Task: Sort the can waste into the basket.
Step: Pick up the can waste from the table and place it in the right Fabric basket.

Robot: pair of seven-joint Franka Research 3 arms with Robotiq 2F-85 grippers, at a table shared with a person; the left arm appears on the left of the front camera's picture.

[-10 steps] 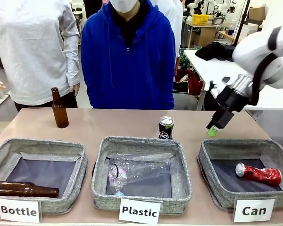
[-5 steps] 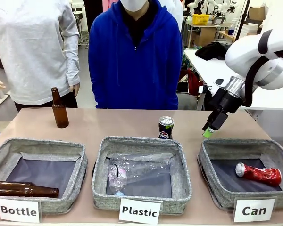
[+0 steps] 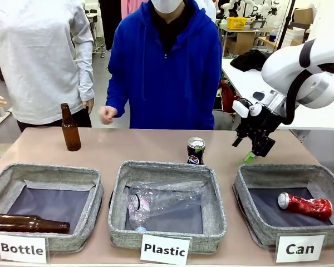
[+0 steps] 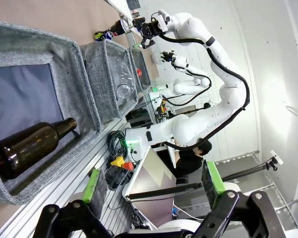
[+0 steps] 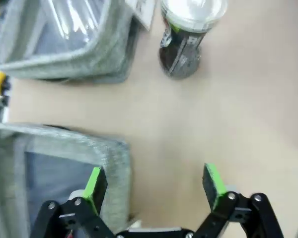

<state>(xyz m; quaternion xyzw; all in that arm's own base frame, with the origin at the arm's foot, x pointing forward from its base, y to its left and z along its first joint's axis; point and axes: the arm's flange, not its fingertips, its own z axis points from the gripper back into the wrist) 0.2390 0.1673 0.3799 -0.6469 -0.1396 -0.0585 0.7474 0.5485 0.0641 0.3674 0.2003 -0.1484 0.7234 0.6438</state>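
Centrally, a black can (image 3: pixel 196 151) stands upright on the table (image 3: pixel 128 146), just behind the middle basket (image 3: pixel 118 207). At lower right, a red can (image 3: pixel 304 205) lies inside the grey basket labelled "Can" (image 3: pixel 248 218). Above its far edge, the right gripper (image 3: pixel 245 150) hangs open, empty. The left gripper (image 4: pixel 151 181) is open too.

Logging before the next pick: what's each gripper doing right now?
Left gripper: open, holding nothing.
Right gripper: open, holding nothing.
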